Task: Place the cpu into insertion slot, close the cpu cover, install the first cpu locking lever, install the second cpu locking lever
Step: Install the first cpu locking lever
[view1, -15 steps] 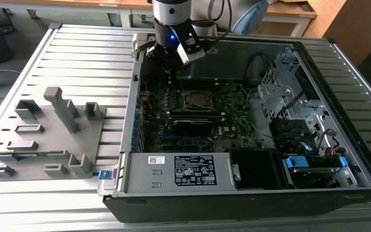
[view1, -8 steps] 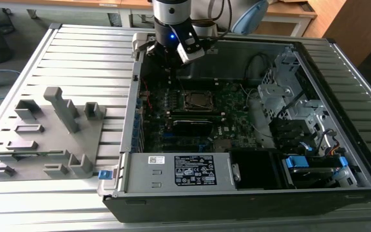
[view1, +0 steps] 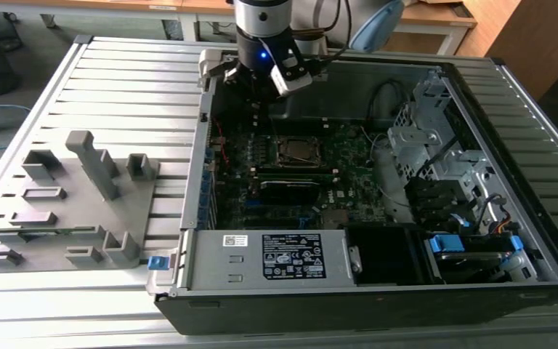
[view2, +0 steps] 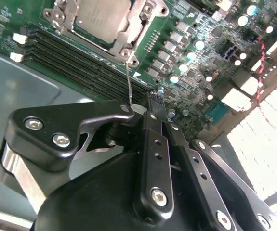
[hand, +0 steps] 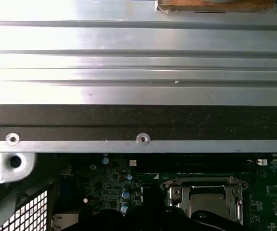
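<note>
One thin locking lever (view2: 128,82) sits beside the shut gripper (view2: 138,109) jaws — likely stiff, springy, slippery.

My silver-and-black arm (view1: 261,22) vertical, wrist down, black metal gripper (view2: 140,109) shut beside a thin silver wire lever (view2: 128,82).

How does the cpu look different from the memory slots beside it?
The cpu is square; the memory slots are long and narrow. The cpu has a dull silver-grey top; the memory slots are black. The cpu is single; the memory slots are several parallel rows. Both lie flat on the green board.
</note>
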You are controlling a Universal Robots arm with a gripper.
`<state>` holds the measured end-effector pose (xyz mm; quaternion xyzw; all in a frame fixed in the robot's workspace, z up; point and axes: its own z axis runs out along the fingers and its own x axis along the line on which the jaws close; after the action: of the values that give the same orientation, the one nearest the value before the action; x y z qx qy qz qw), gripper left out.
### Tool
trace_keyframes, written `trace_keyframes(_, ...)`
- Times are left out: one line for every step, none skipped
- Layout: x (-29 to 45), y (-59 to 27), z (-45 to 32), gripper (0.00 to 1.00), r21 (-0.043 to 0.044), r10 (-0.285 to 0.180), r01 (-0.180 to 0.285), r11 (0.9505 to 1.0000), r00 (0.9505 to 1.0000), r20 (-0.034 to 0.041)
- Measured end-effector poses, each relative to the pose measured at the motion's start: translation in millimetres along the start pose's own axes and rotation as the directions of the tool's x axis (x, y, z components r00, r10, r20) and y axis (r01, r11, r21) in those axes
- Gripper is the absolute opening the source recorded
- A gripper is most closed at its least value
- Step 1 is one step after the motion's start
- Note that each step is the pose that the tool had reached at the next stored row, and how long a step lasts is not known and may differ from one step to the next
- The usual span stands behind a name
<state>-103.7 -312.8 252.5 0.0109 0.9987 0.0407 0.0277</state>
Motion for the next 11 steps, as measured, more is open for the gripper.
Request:
trace_keyframes(-1.9, 0.0, 0.1, 0.1, 0.0, 0.0, 0.0, 1.0, 1.0, 0.0)
trace_keyframes(-3.8, 0.1, 0.3, 0.1, -0.0001, 0.0, 0.0, 1.0, 1.0, 0.0001)
trace_keyframes(-5.7, 0.1, 0.4, 0.1, 0.0, 0.0, 0.0, 1.0, 1.0, 0.0)
trace_keyframes(-7.8, 0.1, 0.6, 0.1, 0.0, 0.0, 0.0, 1.0, 1.0, 0.0001)
trace_keyframes(-10.0, 0.2, 0.8, 0.1, 0.0, 0.0, 0.0, 1.0, 1.0, 0.0001)
trace_keyframes(-12.2, 0.2, 1.0, 0.1, 0.0001, 0.001, -0.001, 1.0, 1.0, 0.0)
trace_keyframes(-14.4, 0.2, 1.2, 0.1, 0.0001, 0.001, -0.001, 1.0, 1.0, 0.0)
trace_keyframes(-16.5, 0.3, 1.4, 0.1, 0.0001, 0.001, -0.001, 1.0, 1.0, 0.0001)
trace_keyframes(-18.9, 0.3, 1.6, 0.1, 0.0001, 0.001, -0.001, 1.0, 1.0, 0.0001)
trace_keyframes(-21.3, 0.4, 1.8, 0.1, 0.0001, 0.001, -0.001, 1.0, 1.0, 0.0001)
trace_keyframes(-23.6, 0.4, 2.0, 0.1, 0.0001, 0.001, -0.001, 1.0, 1.0, 0.0001)
